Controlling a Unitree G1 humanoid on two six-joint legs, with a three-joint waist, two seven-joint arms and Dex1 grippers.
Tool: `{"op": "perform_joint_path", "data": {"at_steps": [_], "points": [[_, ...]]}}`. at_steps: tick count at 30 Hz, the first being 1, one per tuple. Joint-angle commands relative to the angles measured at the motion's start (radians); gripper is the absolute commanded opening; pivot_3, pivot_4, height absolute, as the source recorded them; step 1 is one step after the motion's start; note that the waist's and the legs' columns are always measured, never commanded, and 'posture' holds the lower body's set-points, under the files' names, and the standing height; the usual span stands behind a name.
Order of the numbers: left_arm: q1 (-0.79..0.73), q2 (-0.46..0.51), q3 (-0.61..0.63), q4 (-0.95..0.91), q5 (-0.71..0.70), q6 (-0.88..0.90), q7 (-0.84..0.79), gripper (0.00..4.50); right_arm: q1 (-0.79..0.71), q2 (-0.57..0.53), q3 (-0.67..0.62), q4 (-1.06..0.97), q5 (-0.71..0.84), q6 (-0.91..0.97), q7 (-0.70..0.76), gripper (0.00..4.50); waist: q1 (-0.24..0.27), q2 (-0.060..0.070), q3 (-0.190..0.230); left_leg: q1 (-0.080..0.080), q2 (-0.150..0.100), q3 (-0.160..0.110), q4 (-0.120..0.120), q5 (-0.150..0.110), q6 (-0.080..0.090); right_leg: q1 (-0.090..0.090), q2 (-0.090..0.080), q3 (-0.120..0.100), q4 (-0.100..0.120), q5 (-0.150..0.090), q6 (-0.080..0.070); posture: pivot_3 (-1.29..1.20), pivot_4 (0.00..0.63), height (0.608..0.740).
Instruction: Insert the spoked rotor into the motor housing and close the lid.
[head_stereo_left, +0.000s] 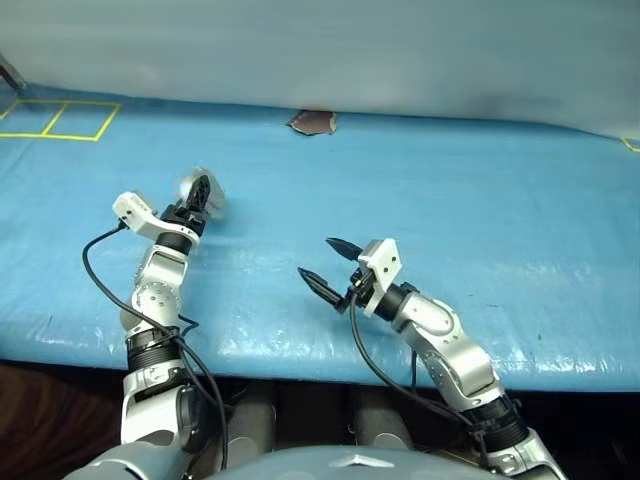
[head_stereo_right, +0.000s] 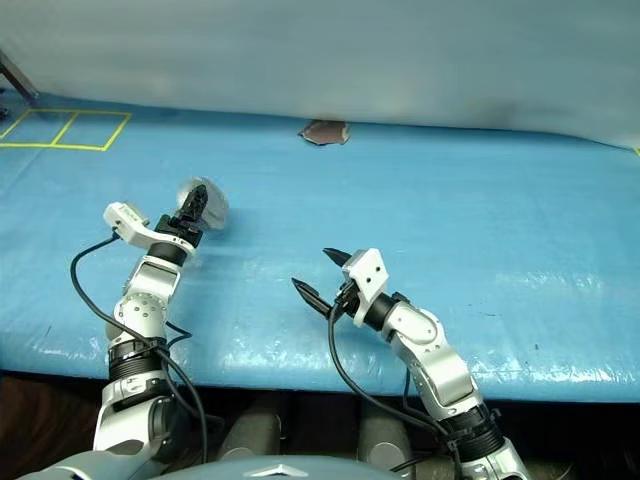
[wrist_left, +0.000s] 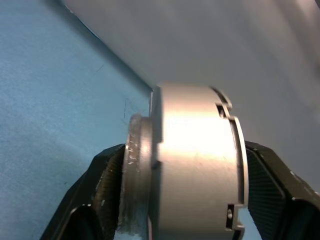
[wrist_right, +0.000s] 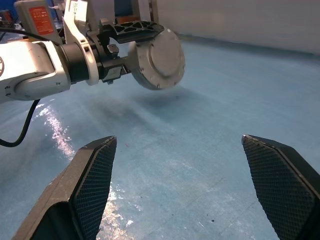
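The motor housing, a round silver metal drum, hangs on its side just above the blue table with my left gripper shut across its width. In the left wrist view both black fingers press its flanks. A flat silver face with small screws points towards my right gripper. That gripper is open and empty, held level over the table's near middle, well to the right of the housing. The spoked rotor is out of view. I cannot tell the lid apart from the housing's closed body.
A blue tarp covers the table, with its front edge near my arms. A brown torn patch lies at the far middle. Yellow tape squares mark the far left. A grey wall stands behind.
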Motion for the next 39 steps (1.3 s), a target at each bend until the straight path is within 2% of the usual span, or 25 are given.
{"op": "perform_joint_path", "data": {"at_steps": [1,6,22,39], "points": [[-0.011,0.005,0.006,0.022,-0.008,0.022,0.03,4.46,-0.014,0.018,-0.021,-0.013,-0.006,-0.029,0.019,4.23,0.002,0.0,0.0,0.001,0.0,0.0,0.0,0.0,0.0,0.001,0.0,0.0,0.0,0.0,0.0,0.0,0.15,0.74],[-0.007,0.01,0.005,0.046,0.008,0.021,0.031,4.46,-0.015,0.029,-0.039,-0.013,-0.021,-0.019,0.016,4.23,0.003,0.0,0.0,0.005,0.0,0.0,0.0,0.0,0.0,0.005,0.0,0.0,0.0,0.0,-0.001,0.0,0.15,0.74],[0.011,0.014,0.042,-0.05,-0.092,0.012,-0.062,4.46,-0.022,0.063,-0.074,0.0,-0.034,0.004,0.019,4.23,0.003,0.0,0.0,0.005,0.0,0.0,0.001,0.0,0.0,0.005,0.0,0.0,0.0,0.0,-0.002,0.0,0.15,0.74],[0.016,0.027,0.031,-0.081,-0.071,-0.016,-0.055,4.46,-0.015,0.093,-0.108,-0.025,-0.019,0.061,-0.005,4.23,0.003,0.0,0.0,0.005,0.0,0.0,0.001,0.0,0.0,0.005,0.0,0.0,0.0,0.0,-0.002,0.0,0.15,0.74]]}}
